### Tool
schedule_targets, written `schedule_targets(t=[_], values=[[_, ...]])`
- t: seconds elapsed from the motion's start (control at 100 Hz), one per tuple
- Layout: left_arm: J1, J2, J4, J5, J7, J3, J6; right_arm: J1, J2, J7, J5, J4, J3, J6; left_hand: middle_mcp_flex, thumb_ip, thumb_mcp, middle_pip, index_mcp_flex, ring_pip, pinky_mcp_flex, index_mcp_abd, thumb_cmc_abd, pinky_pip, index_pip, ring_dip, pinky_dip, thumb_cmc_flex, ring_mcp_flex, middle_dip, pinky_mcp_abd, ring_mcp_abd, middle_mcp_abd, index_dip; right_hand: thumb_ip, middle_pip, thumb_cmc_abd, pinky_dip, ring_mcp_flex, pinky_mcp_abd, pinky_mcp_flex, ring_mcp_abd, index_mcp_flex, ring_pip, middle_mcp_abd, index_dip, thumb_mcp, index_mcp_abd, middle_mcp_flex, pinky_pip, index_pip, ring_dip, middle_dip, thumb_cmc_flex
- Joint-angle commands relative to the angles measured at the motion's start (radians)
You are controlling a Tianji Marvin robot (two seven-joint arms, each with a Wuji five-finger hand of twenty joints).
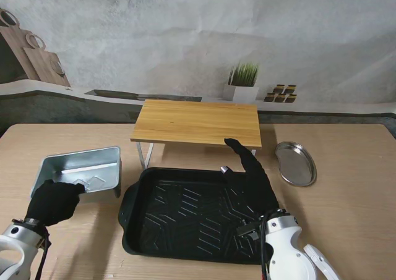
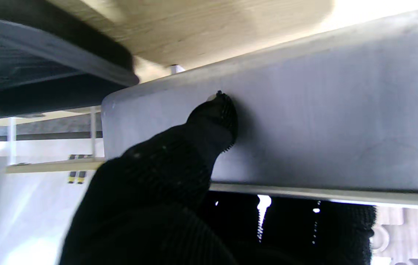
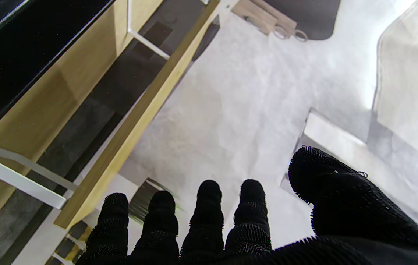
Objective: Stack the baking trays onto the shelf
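Note:
A silver baking tray (image 1: 83, 169) sits at the left, its far side tipped up. My left hand (image 1: 54, 201) is shut on its near rim; in the left wrist view the thumb (image 2: 216, 117) presses the tray's outer wall (image 2: 323, 121) and the fingers curl over the rim. A large black baking tray (image 1: 185, 218) lies in the middle, in front of the wooden shelf (image 1: 195, 122). My right hand (image 1: 250, 175) hovers over the black tray's right side, open, with fingers (image 3: 209, 206) stretched toward the shelf edge (image 3: 120, 121) and holding nothing.
An oval metal dish (image 1: 296, 162) lies on the table to the right of the shelf. A potted plant (image 1: 242, 82) and small blocks stand on the ledge behind. The shelf has thin white legs (image 1: 148, 153).

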Motion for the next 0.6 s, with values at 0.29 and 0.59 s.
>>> schedule_targets(t=[0.29,0.59], values=[[0.182,-0.015,-0.234,-0.006,-0.034,-0.039,-0.076,-0.03,-0.01,-0.006,-0.004,-0.025,0.001,-0.024,0.014,0.073,0.162,0.028,0.177,0.125,0.042,-0.053,0.12,0.149,0.261,0.086,0.061,0.152,0.089,0.027,0.04,0.022,-0.005,0.117,-0.035,0.018,-0.018,-0.011,0.008,-0.039,0.003,-0.024,0.013,0.002,-0.008,-0.006,0.018,-0.007,-0.011,0.003,0.004,-0.006,0.002,-0.012],[0.195,-0.007,-0.328,-0.05,-0.131,0.134,-0.022,-0.048,-0.011,-0.015,-0.008,-0.036,0.005,-0.039,0.012,0.072,0.165,0.024,0.176,0.123,0.042,-0.046,0.117,0.147,0.253,0.09,0.069,0.154,0.088,0.028,0.044,0.026,0.003,0.127,-0.035,0.02,-0.02,-0.011,0.009,-0.038,0.004,-0.024,0.014,0.003,-0.008,-0.006,0.018,-0.007,-0.01,0.004,0.004,-0.005,0.003,-0.012]])
